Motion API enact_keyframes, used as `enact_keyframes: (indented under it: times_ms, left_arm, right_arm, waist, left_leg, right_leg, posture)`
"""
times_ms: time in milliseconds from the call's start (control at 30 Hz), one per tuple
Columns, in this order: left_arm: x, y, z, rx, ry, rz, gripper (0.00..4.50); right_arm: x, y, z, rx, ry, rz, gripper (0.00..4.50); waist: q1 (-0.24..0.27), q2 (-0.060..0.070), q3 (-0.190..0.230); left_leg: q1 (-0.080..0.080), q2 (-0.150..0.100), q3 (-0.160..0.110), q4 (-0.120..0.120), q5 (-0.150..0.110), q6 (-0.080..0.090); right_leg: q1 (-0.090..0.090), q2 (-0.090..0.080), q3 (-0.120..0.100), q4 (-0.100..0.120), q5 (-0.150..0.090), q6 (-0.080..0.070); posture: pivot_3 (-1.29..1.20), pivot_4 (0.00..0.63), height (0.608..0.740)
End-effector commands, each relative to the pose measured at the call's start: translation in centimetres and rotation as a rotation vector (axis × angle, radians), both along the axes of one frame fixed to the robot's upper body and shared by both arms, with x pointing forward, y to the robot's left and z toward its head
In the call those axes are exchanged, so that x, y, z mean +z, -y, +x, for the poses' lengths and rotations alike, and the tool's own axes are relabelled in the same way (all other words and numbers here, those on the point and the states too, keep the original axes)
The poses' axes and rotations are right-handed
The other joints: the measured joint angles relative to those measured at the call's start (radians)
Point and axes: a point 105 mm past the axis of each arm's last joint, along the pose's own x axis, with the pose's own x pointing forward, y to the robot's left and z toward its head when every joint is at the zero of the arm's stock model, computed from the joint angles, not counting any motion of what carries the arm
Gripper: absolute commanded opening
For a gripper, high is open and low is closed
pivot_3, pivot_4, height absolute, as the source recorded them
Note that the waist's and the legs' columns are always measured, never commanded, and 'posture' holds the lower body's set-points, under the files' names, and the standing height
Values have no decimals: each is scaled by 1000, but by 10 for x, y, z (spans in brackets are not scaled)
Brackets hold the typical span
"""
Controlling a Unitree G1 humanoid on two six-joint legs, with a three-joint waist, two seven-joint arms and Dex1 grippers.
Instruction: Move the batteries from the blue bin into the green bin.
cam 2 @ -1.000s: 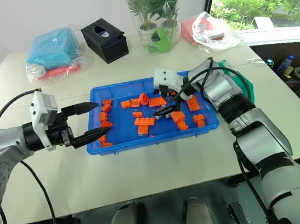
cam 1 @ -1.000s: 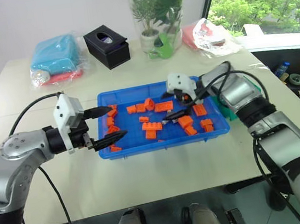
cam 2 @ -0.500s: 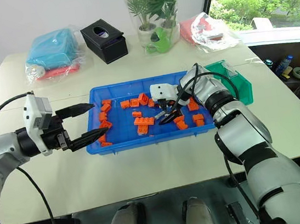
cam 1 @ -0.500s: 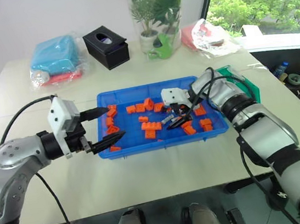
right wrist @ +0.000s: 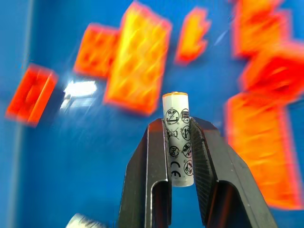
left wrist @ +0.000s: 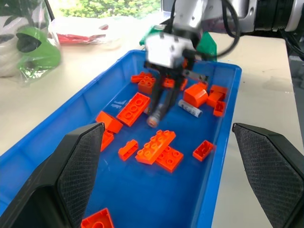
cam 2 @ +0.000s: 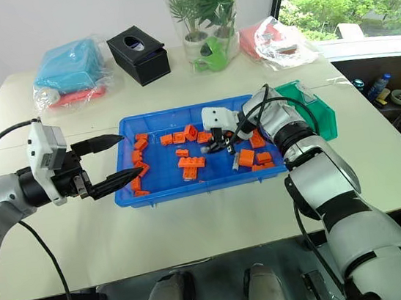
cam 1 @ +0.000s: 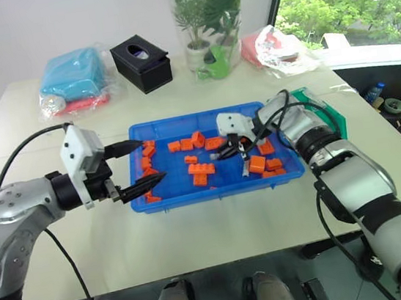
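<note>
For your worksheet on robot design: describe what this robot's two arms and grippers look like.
Both arms are silver-grey with black joint sections. Each wrist carries a white boxy camera housing, and black cables loop along each arm. The left gripper and right gripper each have two tapered black fingers with textured inner pads.

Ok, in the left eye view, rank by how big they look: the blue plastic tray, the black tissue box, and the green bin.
1. Shallow rectangular blue plastic tray, clearly largest.
2. Black tissue box.
3. Dark-green plastic bin; the right arm hides part of it, so its rank against the box is unsure.
</note>
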Motion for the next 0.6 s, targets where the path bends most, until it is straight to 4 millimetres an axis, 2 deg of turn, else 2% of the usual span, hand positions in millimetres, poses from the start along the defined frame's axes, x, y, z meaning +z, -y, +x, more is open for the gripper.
enact_keyframes:
  times_ms: [33,133,233,333,400,500,600]
  left_arm:
    - [8,3,0,-28,42,3,4500]
    - [7,4,2,-35,41,0,4500]
    - [5,6,2,-45,39,-4,4500]
    - [3,7,3,-57,34,-7,4500]
    - [2,9,4,-64,32,-10,4500]
    - [2,12,7,-77,35,-15,4500]
    - [3,15,9,-93,40,-22,4500]
  right_arm:
    - [49,11,6,-99,97,164,82]
    - [76,42,6,-289,129,262,82]
    - [87,101,5,-552,186,269,82]
    - [84,161,0,-814,219,233,82]
    - [77,187,-4,-932,217,212,82]
    - [64,203,-10,-999,209,167,82]
    - [61,198,-6,-1015,192,191,1606]
  waist:
    - [3,0,0]
    - [11,0,0]
    - [15,-1,-1]
    - [14,-1,-1]
    - [8,-1,-1]
    - [-2,0,-1]
    - [-16,1,0]
  left_leg:
    - [0,0,0,0,0,0]
    - [0,0,0,0,0,0]
    - [-1,-1,-1,1,-1,-2]
    - [-1,-1,-1,1,-2,-2]
    - [-1,0,0,0,-2,-2]
    - [-1,0,1,-1,-1,-1]
    - [-1,0,1,-2,0,0]
  right_leg:
    - [0,0,0,0,0,0]
    - [1,-1,0,0,0,0]
    - [1,-1,0,-1,-2,-3]
    - [1,-1,0,-4,-2,-3]
    - [1,-1,0,-5,-2,-3]
    - [1,0,0,-5,-2,-3]
    - [2,0,0,-3,0,0]
  posture:
    - [0,150,657]
    - [0,150,657]
    - [0,150,657]
    - [0,150,657]
    - [0,150,657]
    - [0,150,657]
    - [0,150,657]
